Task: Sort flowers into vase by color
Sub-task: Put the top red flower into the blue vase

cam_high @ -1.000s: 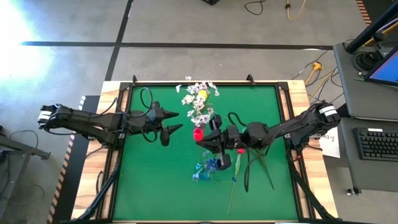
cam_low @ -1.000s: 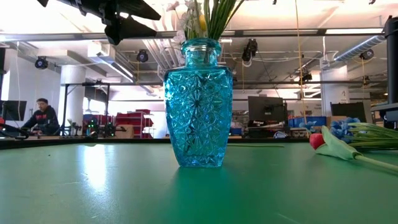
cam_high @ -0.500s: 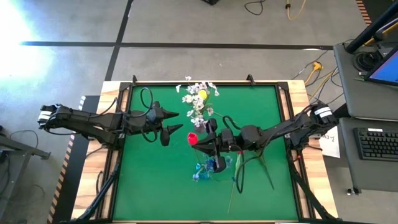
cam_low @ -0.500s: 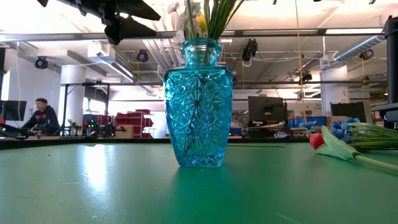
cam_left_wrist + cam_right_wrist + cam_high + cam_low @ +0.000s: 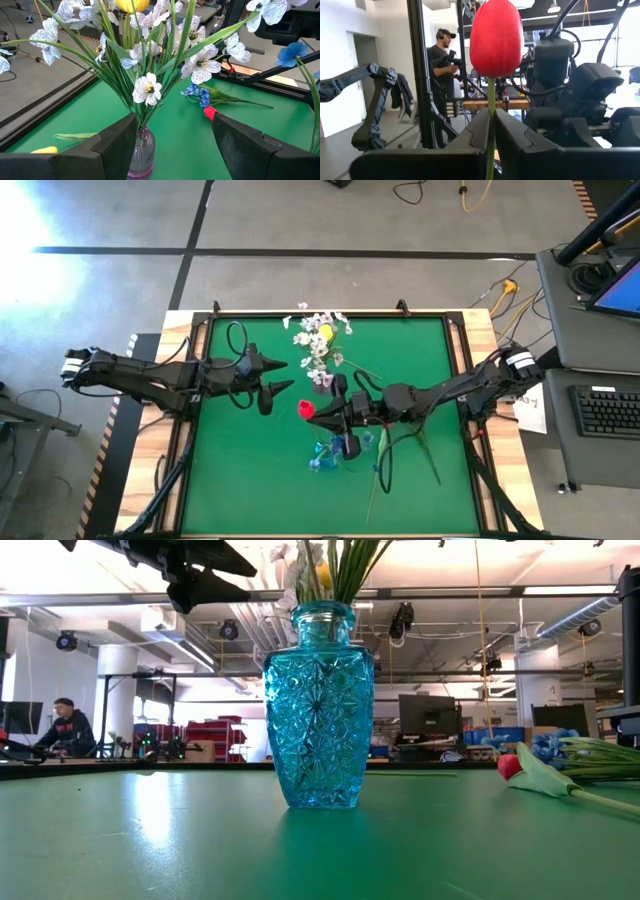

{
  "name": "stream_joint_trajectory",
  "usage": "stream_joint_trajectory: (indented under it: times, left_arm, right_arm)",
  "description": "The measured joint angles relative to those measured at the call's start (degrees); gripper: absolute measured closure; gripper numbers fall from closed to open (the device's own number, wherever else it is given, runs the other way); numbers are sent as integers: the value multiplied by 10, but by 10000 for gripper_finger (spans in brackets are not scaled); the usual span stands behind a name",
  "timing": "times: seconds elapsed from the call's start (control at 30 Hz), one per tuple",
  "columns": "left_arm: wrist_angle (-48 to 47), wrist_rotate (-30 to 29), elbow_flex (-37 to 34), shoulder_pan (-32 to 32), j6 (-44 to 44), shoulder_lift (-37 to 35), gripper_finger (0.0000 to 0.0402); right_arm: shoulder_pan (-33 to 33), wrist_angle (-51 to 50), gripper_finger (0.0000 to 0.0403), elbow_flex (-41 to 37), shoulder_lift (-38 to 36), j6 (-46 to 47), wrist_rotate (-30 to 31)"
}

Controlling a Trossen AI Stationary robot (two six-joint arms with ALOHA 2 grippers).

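Right wrist view: right gripper (image 5: 491, 132), fingers pressed onto the green stem of a red tulip (image 5: 496, 39), its bud upright above them. High view: the tulip sits over mid-table, just beside a blue glass vase (image 5: 329, 453); left gripper (image 5: 281, 374), fingers spread and holding nothing, hangs left of a second vase with white and yellow flowers (image 5: 320, 345). Green table mat (image 5: 250, 470). Low view: beyond the mat, a workshop with monitors and a seated person (image 5: 66, 728)
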Motion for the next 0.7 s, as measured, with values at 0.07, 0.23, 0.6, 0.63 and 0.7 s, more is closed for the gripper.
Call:
stream_joint_trajectory:
  times: [0.07,0.23,0.6,0.63,0.7]
  left_arm:
    - [-1,0,0,0,0,0,154]
    - [-1,0,0,0,0,0,154]
    - [-1,0,0,0,0,0,154]
    - [-1,0,0,0,0,0,154]
    - [-2,0,0,0,0,0,154]
  right_arm:
    - [0,-9,363,0,-3,1,0]
    - [0,-16,308,0,-7,1,2]
    - [0,-75,213,0,-29,5,2]
    - [0,-83,206,0,-34,6,2]
    - [0,-110,194,0,-47,12,2]
